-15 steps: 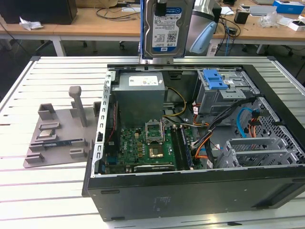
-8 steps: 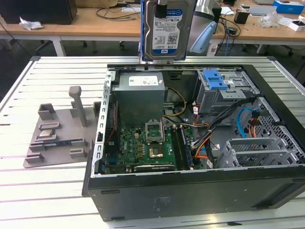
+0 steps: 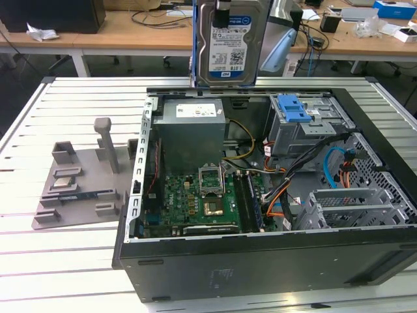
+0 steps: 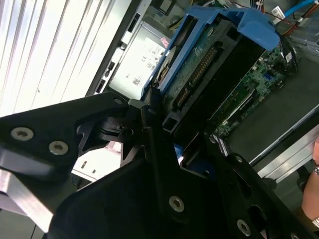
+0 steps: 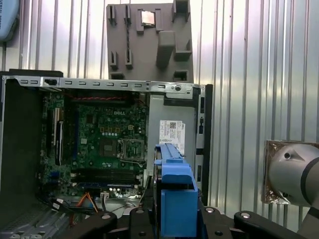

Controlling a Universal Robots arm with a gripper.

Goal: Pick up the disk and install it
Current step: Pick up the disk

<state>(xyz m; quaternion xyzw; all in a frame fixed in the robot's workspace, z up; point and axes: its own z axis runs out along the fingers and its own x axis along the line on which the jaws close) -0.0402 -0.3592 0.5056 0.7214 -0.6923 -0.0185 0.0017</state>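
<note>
The disk (image 3: 228, 45), a silver drive with a white-and-blue label and blue side rails, hangs upright above the back edge of the open computer case (image 3: 260, 261). My gripper (image 3: 223, 9) is shut on its upper end. In the second wrist view the disk (image 4: 209, 55) juts out from between the black fingers (image 4: 149, 129), connector edge showing, with the case interior beyond it. In the first wrist view its blue rail (image 5: 174, 199) sits between the gripper parts, over the case. The drive bay with a blue latch (image 3: 296, 107) lies at the case's back right, below and to the right of the disk.
Inside the case are a grey power-supply box (image 3: 192, 124), the motherboard (image 3: 195, 202) and loose cables (image 3: 287, 176). A grey parts fixture (image 3: 78, 182) lies on the slatted table (image 3: 65, 261) at the exterior view's left. Workbenches stand behind. A person's hand (image 4: 315, 169) is at the edge.
</note>
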